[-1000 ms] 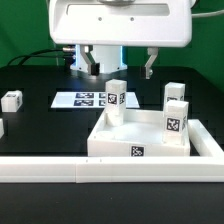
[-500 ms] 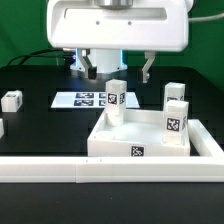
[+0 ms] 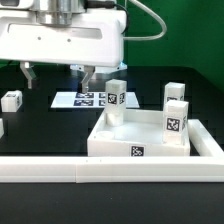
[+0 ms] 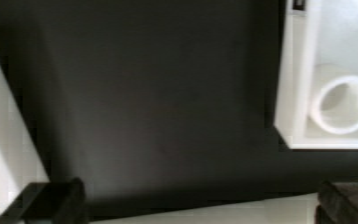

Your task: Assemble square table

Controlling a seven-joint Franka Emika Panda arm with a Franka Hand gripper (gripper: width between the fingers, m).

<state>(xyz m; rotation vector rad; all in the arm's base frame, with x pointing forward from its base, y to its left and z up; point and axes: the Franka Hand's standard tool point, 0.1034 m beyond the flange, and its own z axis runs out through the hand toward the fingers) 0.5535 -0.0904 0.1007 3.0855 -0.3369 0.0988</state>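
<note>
Hand [image 3: 58, 75] raised, empty, square table [image 3: 140, 135] to exterior view's right

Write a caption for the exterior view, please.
Gripper hangs open above the black table, beside a white square tabletop with three legs standing in it.

Evenly and brightly lit from above in the exterior view, with white parts close to washed out against the black worktop [image 3: 40, 125]. Soft, short shadows inside the square table [image 3: 140, 135] and beside its upright legs. Faint sheen on the dark surface near the marker board [image 3: 90, 99]. Slightly soft throughout, low in resolution. Dimmer and blurrier in the wrist view; claw [image 4: 202, 200] fingertips dark and out of focus.
</note>
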